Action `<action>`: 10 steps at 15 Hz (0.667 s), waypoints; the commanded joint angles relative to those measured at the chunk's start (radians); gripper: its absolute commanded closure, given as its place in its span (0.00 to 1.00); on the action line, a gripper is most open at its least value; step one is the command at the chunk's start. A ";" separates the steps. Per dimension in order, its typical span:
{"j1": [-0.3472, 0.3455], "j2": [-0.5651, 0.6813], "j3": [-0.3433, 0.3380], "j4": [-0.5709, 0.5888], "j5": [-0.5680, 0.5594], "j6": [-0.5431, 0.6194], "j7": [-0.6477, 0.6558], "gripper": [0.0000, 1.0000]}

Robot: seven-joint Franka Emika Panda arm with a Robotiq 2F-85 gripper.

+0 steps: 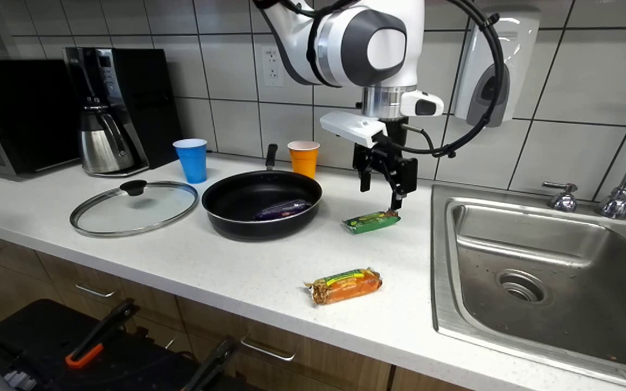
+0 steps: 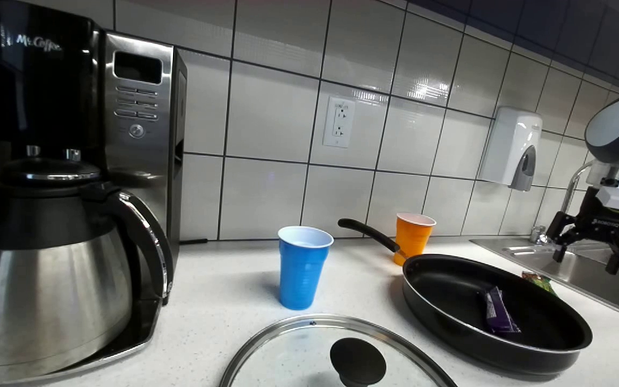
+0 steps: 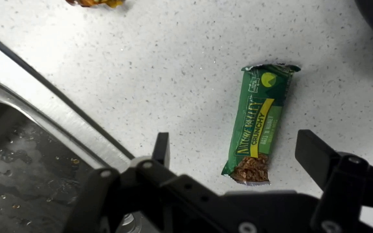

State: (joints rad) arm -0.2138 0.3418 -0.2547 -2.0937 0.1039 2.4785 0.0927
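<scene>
Well, both exterior views give you the glass lid [image 1: 128, 214] at left, then the pan [image 1: 258, 231] with a purple bar [image 1: 283, 210] inside. Nearer, the orange bar [image 1: 346, 285] shows whole in an exterior view; the wrist view catches only its end. Farther back, the green bar [image 2: 541, 282] lies on the surface [image 1: 226, 271], partly behind the pan in an exterior view, while your wrist view reads its label [image 3: 254, 129]. Your jaws stand released above it, spread wide.

Gripper [image 2: 586, 260] — jaws apart, green packet [image 2: 540, 282] beyond pan [image 2: 503, 355], purple packet [image 2: 498, 312] inside
</scene>
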 commanded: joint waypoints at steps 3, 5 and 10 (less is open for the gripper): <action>-0.032 0.102 0.044 0.097 0.074 -0.017 -0.003 0.00; -0.037 0.128 0.053 0.117 0.094 -0.024 -0.007 0.00; -0.042 0.177 0.063 0.145 0.111 -0.036 -0.002 0.00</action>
State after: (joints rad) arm -0.2251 0.4846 -0.2177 -1.9975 0.1986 2.4753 0.0927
